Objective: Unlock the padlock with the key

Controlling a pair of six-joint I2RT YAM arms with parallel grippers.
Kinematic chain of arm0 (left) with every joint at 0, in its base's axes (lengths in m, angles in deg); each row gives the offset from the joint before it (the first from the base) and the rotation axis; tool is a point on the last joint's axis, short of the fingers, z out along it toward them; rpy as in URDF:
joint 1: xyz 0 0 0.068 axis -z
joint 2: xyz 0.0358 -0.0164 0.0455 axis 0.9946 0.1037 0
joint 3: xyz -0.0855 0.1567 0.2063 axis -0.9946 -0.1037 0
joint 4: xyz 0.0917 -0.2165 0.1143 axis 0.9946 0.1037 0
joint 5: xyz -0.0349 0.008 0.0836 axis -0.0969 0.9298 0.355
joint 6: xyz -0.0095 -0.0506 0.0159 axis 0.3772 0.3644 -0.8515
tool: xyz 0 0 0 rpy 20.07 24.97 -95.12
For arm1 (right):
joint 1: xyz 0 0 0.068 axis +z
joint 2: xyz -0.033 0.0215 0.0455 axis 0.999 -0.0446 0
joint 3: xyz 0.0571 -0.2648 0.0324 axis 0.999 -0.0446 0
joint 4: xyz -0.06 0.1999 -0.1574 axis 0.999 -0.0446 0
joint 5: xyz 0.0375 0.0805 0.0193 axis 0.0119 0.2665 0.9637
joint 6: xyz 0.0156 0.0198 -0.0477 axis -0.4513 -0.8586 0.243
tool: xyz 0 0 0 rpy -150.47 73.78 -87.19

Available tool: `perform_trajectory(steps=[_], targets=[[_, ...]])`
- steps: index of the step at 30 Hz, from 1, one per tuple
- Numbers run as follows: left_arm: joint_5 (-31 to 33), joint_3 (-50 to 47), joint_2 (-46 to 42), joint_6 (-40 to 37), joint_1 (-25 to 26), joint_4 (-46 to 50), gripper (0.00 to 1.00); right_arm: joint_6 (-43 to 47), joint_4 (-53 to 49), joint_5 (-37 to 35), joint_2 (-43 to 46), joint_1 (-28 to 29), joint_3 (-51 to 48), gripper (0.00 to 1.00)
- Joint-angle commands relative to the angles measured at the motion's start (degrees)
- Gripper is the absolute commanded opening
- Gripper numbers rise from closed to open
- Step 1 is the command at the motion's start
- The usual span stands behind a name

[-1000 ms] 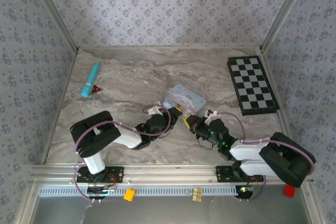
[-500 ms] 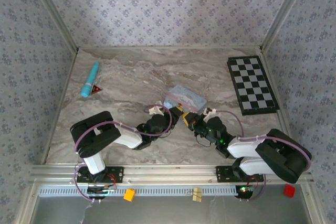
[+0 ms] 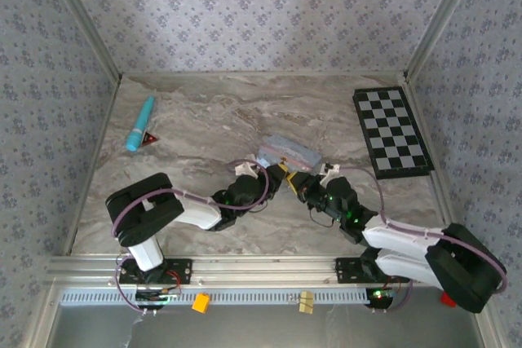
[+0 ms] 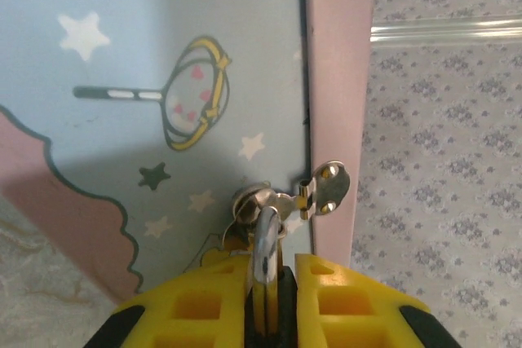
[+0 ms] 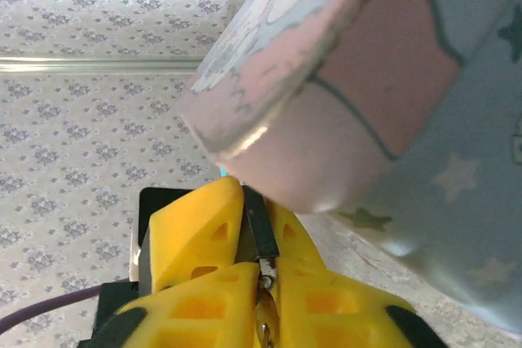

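Note:
In the left wrist view my left gripper is shut on the small dark padlock. The padlock's metal shackle runs through the hasp of the pale blue and pink tin. In the right wrist view my right gripper pinches the metal key between its yellow fingers, tip pointed at the padlock's dark body, which sits between the left gripper's fingers. From above, both grippers meet nose to nose at the tin's near side.
A checkerboard lies at the back right. A teal pen-like stick and a small red triangle lie at the back left. The tin hangs tilted just above the right gripper.
The right gripper has barely moved and is still at the padlock. The tin now looks tipped up. The left gripper has barely moved.

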Motion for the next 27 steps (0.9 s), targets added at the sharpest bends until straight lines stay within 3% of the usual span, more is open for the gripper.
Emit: perform_trajectory(steps=[1,4,8,12,20,27], targets=[[-7.9,0.4,-2.3,-0.6,0.8,4.5,0.0,6.8,-8.1,-3.4,4.3,-0.5,3.5,0.34],[-7.9,0.9,-4.0,0.0,-0.1,10.4,0.0,13.6,-14.6,-1.5,6.9,-0.5,4.6,0.44],[-7.3,1.9,-7.4,-0.5,-0.9,20.4,0.0,29.1,-25.6,-1.3,9.1,1.1,8.4,0.46],[-5.4,3.5,-12.0,-2.7,-1.4,32.4,0.0,39.9,-28.4,-6.0,10.0,4.2,7.9,0.48],[-2.3,3.7,-17.6,-4.3,-2.4,42.9,0.0,66.1,-16.7,-23.2,12.7,18.5,1.2,0.58],[-3.0,3.7,-17.5,-4.3,-2.7,43.2,0.0,86.9,-4.3,-28.7,8.0,28.6,-2.7,0.53]])
